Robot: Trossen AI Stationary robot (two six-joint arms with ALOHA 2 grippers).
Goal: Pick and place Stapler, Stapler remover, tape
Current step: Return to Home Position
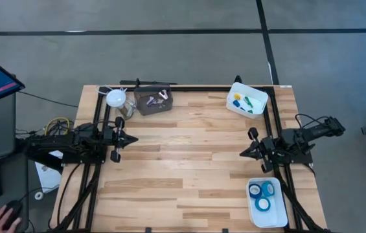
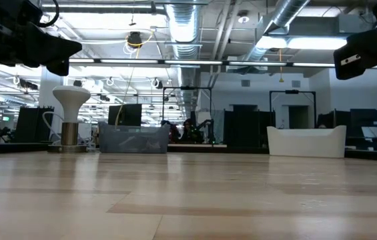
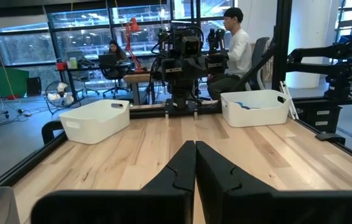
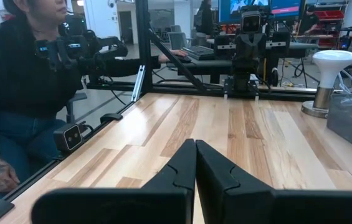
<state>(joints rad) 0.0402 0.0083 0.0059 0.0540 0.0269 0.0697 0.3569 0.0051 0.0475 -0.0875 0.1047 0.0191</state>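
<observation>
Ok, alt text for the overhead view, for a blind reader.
A wooden table from above, the left gripper and right gripper shut and empty at its sides. Three blue tape rolls lie in a white bin at lower right; a dark bin and second white bin sit along the top edge.

Bright, even overhead light. Bench (image 1: 189,168) uniformly lit from above; shadows under arms (image 1: 72,145) soft, short. Low view: ceiling panels (image 2: 308,43) glaring, pale sheen on wood, arms mere silhouettes. Left tool (image 3: 195,144), right tool (image 4: 195,142) dark, detail-poor.
</observation>
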